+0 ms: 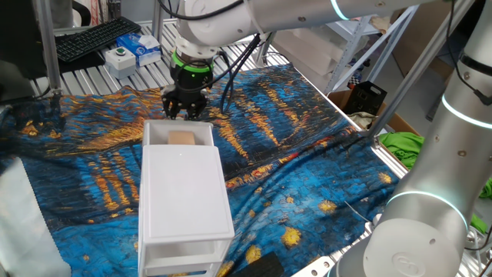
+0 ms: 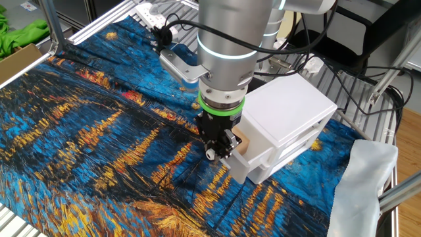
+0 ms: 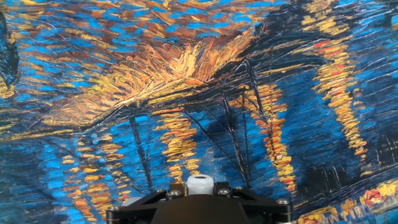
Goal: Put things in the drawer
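White cabinet [image 1: 184, 192] is sitting on painted cloth [image 1: 92, 161], w/ wooden cube [image 1: 182, 138] lying inside open top drawer [image 1: 154, 132]. Gripper [image 1: 184, 108] is hovering just behind drawer front; jaw gap can't be told, nothing seen held. Risk: descending fingers clipping drawer rim, shoving cabinet.

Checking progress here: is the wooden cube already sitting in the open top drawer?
Yes, the wooden cube lies inside the pulled-out top drawer of the white cabinet.
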You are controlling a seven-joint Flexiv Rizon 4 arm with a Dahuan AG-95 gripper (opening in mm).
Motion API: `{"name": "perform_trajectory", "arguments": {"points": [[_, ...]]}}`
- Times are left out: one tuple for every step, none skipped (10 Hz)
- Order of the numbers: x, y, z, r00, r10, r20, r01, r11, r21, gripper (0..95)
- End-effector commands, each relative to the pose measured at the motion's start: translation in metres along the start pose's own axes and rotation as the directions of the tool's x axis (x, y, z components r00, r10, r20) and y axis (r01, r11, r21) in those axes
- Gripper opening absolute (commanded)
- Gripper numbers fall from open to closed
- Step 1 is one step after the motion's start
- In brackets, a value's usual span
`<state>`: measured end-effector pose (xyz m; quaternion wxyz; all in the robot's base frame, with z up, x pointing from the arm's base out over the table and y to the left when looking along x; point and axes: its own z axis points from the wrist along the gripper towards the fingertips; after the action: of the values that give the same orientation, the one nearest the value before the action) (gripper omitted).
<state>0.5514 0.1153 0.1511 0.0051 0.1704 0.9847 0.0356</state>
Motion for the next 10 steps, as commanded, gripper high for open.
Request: {"name": "perform_trajectory", "arguments": {"points": [[0.0015, -0.0001, -0.0003, 1.0, -0.002, 0.0, 0.002, 1.0, 0.0, 0.0], [0.0022, -0.0003, -0.0004, 1.0, -0.003, 0.0, 0.003, 1.0, 0.0, 0.0], [0.0036, -0.0005, -0.0005, 1.0, -0.006, 0.002, 0.006, 1.0, -0.001, 0.0], [0.0043, -0.0006, -0.0005, 1.0, -0.006, 0.003, 0.006, 1.0, -0.002, 0.0], [0.005, -0.0006, -0.0005, 1.0, -0.006, 0.004, 0.006, 1.0, -0.003, 0.0], [0.0066, -0.0008, -0.0004, 1.0, -0.006, 0.007, 0.006, 1.0, -0.005, 0.0], [0.0074, -0.0008, -0.0003, 1.0, -0.006, 0.008, 0.006, 1.0, -0.006, 0.0], [0.0083, -0.0011, -0.0001, 1.0, -0.006, 0.011, 0.006, 1.0, -0.009, 0.0], [0.0088, -0.0018, 0.0005, 1.0, -0.009, 0.011, 0.009, 1.0, -0.012, 0.0], [0.0091, -0.0022, 0.0008, 1.0, -0.01, 0.014, 0.01, 1.0, -0.013, 0.0]]}}
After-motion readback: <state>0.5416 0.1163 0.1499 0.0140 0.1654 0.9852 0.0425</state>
